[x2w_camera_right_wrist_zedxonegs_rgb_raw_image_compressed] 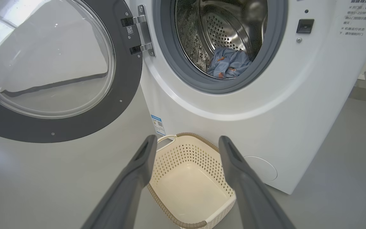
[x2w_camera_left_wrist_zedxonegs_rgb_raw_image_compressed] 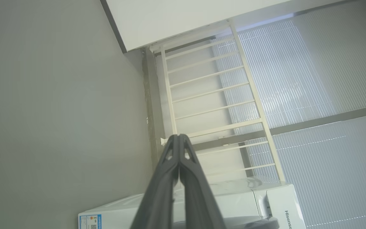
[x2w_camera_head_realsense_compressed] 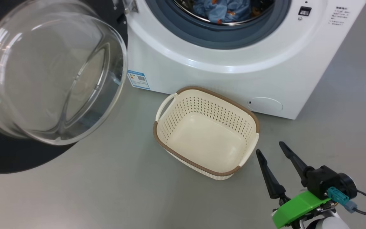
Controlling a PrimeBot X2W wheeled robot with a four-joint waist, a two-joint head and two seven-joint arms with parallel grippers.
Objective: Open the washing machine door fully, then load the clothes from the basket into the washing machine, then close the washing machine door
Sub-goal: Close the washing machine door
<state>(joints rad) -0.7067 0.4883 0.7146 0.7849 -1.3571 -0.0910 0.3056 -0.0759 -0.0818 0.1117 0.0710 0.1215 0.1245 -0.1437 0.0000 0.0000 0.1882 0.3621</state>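
Two steps done: door opened, laundry loaded, as judged from the drum and bin.
Clothes (x2w_camera_right_wrist_zedxonegs_rgb_raw_image_compressed: 229, 63): seen in drum, upper centre of right wrist view.
Basket (x2w_camera_head_realsense_compressed: 249, 117): emptied; mid-frame on floor, just in front of washing machine (x2w_camera_head_realsense_compressed: 233, 76).
Washing machine door (x2w_camera_head_realsense_compressed: 52, 73): swung wide, upper left of head view.
Right gripper (x2w_camera_head_realsense_compressed: 273, 151): fingers spread, nothing held; lower right, near basket corner.
Left gripper (x2w_camera_left_wrist_zedxonegs_rgb_raw_image_compressed: 179, 138): fingers pressed together, nothing between; aimed at a railing (x2w_camera_left_wrist_zedxonegs_rgb_raw_image_compressed: 208, 92).
Step in hand: door closing, not yet begun.
Next move: door rim to be reached at frame left & pushed toward the gasket w/o snagging the basket.
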